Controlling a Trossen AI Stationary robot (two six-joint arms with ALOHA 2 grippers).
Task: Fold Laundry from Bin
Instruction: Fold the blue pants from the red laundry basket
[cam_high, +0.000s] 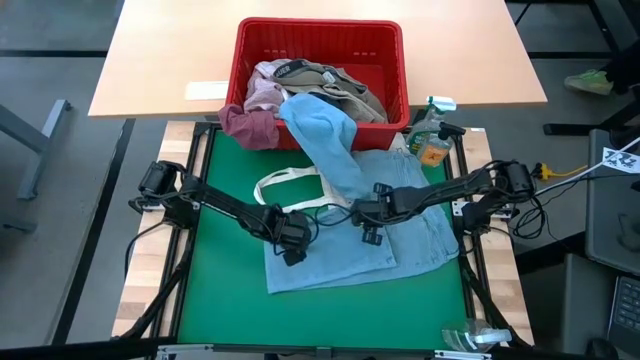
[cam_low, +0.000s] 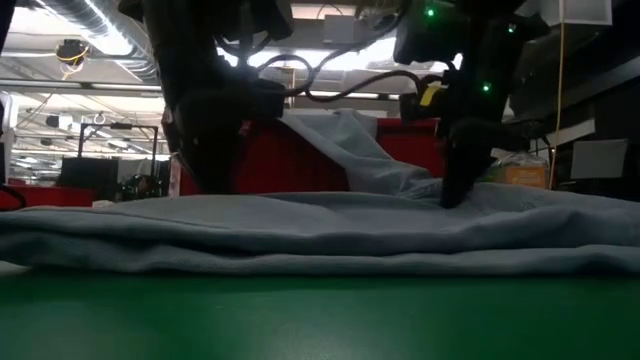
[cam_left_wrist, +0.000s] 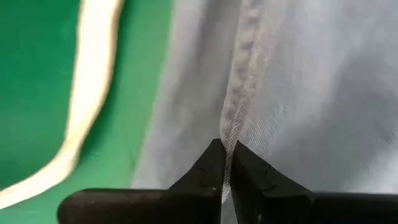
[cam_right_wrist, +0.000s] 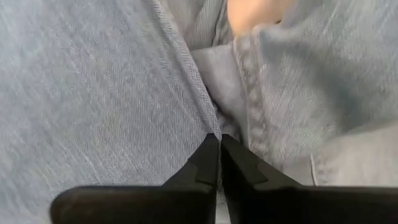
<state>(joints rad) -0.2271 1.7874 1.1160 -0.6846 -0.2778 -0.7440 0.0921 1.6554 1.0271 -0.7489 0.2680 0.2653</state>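
The laundry, and the light blue denim garment (cam_high: 400, 225) lies spread on the green surface (cam_high: 225, 320), one sleeve trailing back up to the red bin (cam_high: 320, 35) at the far edge. Left hand (cam_high: 293, 243) is down at the garment's left edge, fingers pinched tight on a seam there. Right hand (cam_high: 371, 226) sits near the garment's middle, clamped on a fold of denim. More laundry (cam_high: 330, 85) is heaped in the bin, a maroon piece (cam_high: 250, 125) spilling over its near left corner. A white strap (cam_high: 290, 180) loops just left of the garment. A spray bottle (cam_high: 432, 135) stands right of the bin.
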